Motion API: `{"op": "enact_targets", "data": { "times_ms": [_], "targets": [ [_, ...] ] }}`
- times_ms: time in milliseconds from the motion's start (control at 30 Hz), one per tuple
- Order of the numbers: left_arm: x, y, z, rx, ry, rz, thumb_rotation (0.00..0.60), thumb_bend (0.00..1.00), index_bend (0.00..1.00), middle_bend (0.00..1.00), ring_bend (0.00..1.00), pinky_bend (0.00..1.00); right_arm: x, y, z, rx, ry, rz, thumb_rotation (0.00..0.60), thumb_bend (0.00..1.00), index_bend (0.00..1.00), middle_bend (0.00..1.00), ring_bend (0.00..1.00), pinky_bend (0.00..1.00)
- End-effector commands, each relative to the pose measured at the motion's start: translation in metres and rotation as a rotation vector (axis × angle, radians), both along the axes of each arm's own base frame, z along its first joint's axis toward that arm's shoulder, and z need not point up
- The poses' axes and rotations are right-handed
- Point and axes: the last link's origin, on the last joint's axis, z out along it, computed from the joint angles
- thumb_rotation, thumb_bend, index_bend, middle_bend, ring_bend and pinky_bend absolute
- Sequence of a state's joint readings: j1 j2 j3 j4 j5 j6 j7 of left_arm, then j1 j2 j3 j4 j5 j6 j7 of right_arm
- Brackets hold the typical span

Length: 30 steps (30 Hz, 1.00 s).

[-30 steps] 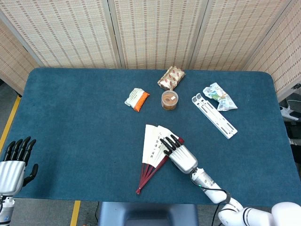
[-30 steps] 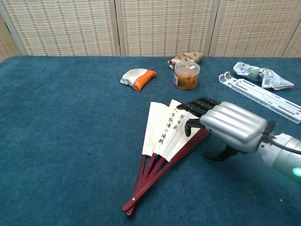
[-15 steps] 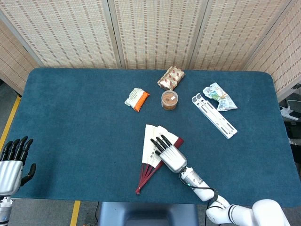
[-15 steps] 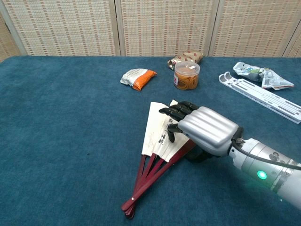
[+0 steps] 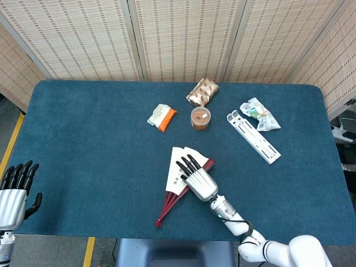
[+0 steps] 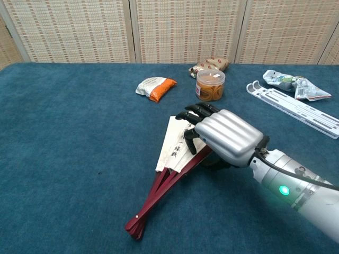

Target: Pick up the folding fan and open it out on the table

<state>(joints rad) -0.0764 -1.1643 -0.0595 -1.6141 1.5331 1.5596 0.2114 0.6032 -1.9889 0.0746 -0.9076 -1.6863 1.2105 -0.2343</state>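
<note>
The folding fan lies partly spread on the blue table, white leaves with black writing pointing away from me and dark red ribs converging toward the front edge. My right hand lies palm down over the fan's right side, its black fingers stretched across the paper and covering the right leaves; in the chest view the right hand hides only the upper end of the fan's right guard. My left hand hangs off the table's front left corner with fingers straight and apart, holding nothing.
Behind the fan sit an orange-and-white packet, a small jar of brown snacks and a brown wrapped packet. A long white plastic rack and a crumpled wrapper lie at the back right.
My right hand has slid left across the fan. The fan's spread has narrowed and its rib end has swung toward the left. The left hand has hardly moved.
</note>
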Motion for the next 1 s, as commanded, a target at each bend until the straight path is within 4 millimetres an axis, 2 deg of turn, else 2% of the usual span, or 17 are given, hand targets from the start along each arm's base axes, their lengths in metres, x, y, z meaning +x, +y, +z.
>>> {"op": "enact_targets", "data": {
  "times_ms": [33, 267, 367, 467, 500, 567, 867, 1000],
  "targets": [
    [0.001, 0.000, 0.000, -0.009, -0.008, -0.010, 0.600, 0.44, 0.00, 0.00, 0.00, 0.06, 0.011, -0.006, 0.015, -0.025, -0.037, 0.021, 0.600, 0.62, 0.67, 0.12, 0.00, 0.00],
    [-0.004, 0.010, -0.001, -0.065, -0.074, -0.033, 0.600, 0.45, 0.00, 0.00, 0.00, 0.08, 0.051, -0.020, 0.054, -0.003, -0.109, 0.016, 0.600, 0.63, 0.68, 0.12, 0.00, 0.00],
    [-0.005, 0.011, -0.001, -0.069, -0.079, -0.032, 0.600, 0.45, 0.00, 0.00, 0.00, 0.08, 0.054, -0.020, 0.058, 0.004, -0.108, 0.012, 0.600, 0.63, 0.68, 0.12, 0.00, 0.00],
    [-0.006, 0.013, -0.001, -0.077, -0.096, -0.044, 0.600, 0.45, 0.00, 0.00, 0.00, 0.09, 0.068, -0.023, 0.072, 0.013, -0.130, 0.004, 0.600, 0.63, 0.68, 0.12, 0.00, 0.00],
    [-0.005, 0.015, -0.002, -0.090, -0.148, -0.057, 0.600, 0.45, 0.00, 0.00, 0.00, 0.09, 0.083, -0.027, 0.086, 0.021, -0.197, -0.021, 0.600, 0.63, 0.68, 0.12, 0.00, 0.00],
    [-0.005, 0.022, 0.001, -0.107, -0.194, -0.077, 0.600, 0.45, 0.00, 0.00, 0.00, 0.10, 0.095, -0.030, 0.098, 0.055, -0.232, -0.064, 0.600, 0.63, 0.68, 0.12, 0.00, 0.00],
    [0.004, 0.040, -0.003, -0.220, -0.375, -0.141, 0.600, 0.44, 0.05, 0.06, 0.00, 0.14, 0.146, -0.037, 0.131, 0.124, -0.358, -0.150, 0.600, 0.63, 0.68, 0.12, 0.00, 0.00],
    [0.019, 0.051, -0.014, -0.317, -0.574, -0.164, 0.600, 0.43, 0.09, 0.09, 0.00, 0.16, 0.171, -0.039, 0.137, 0.132, -0.379, -0.147, 0.600, 0.63, 0.68, 0.12, 0.00, 0.00]
  ]
}}
